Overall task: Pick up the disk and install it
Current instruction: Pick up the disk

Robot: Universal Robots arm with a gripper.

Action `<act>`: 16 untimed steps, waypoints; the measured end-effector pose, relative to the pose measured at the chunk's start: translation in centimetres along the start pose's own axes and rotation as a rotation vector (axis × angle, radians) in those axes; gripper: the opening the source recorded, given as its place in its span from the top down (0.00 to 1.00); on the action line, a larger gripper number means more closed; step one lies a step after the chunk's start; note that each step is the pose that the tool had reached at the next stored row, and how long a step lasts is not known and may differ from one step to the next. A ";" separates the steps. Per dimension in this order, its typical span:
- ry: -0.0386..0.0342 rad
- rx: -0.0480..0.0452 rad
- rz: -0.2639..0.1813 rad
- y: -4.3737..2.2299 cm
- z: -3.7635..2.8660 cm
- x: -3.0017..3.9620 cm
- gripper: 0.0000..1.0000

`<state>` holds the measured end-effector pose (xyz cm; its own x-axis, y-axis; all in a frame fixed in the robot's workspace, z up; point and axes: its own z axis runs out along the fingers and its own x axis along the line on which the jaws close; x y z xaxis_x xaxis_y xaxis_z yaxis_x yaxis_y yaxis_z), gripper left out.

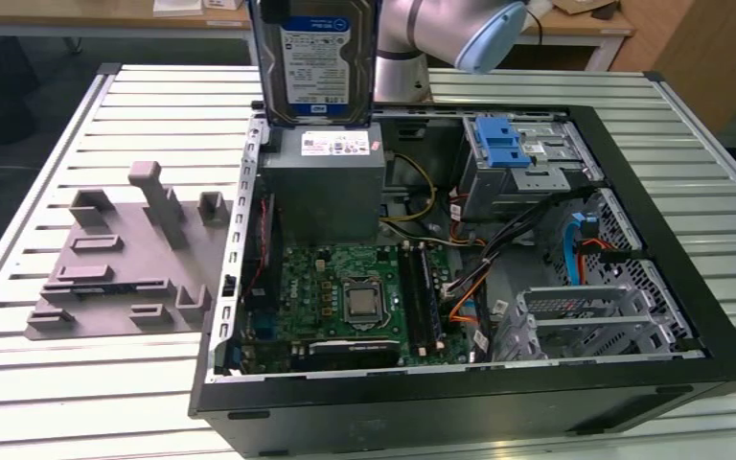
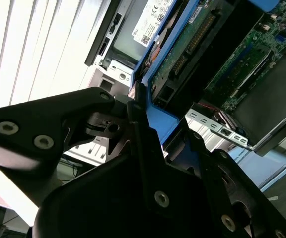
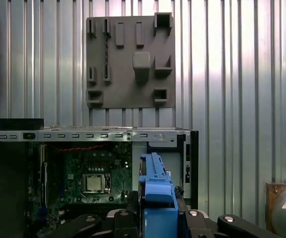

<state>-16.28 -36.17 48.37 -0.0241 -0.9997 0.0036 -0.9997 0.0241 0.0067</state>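
The disk (image 1: 313, 62) is up in the air, standing on end with its white-and-blue label facing the exterior view and its blue plastic frame running along its edges. In that view it sits over the far end of the grey power box (image 1: 323, 187), on the exterior view's left side of the open computer case (image 1: 655, 287). How high it is above the box cannot be told.

The tool (image 2: 155, 129) pinches the disk by its blue frame. In the second wrist view a black finger (image 2: 139, 124) presses against the frame's edge, with the disk's green circuit-board side running away from it. In the first wrist view the blue frame stands between the tool's black parts, pointing down at the case.

The arm (image 1: 451, 29) stands behind the disk at the far edge of the case, its grey tube and pale blue joint cap just to the exterior view's right of the disk. The wrist looks downward over the case.

Inside the case, the green main board (image 1: 342, 292) lies nearer than the power box. The metal drive cage (image 1: 521, 158) with a blue latch is at the far side, toward the exterior view's right, well apart from the disk. A grey moulded plate (image 1: 126, 259) lies on the slatted metal surface (image 1: 35, 393), just beside the case on the exterior view's left.
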 end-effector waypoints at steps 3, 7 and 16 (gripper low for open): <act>0.0000 0.0000 0.000 -0.19 0.00 0.00 0.64; -0.0001 0.0000 0.000 -0.28 0.00 0.00 0.64; 0.0000 0.0000 0.000 -0.42 0.00 -0.01 0.64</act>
<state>-15.86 -36.17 48.37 -0.0241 -0.9997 0.0036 -0.9997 0.0241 0.0067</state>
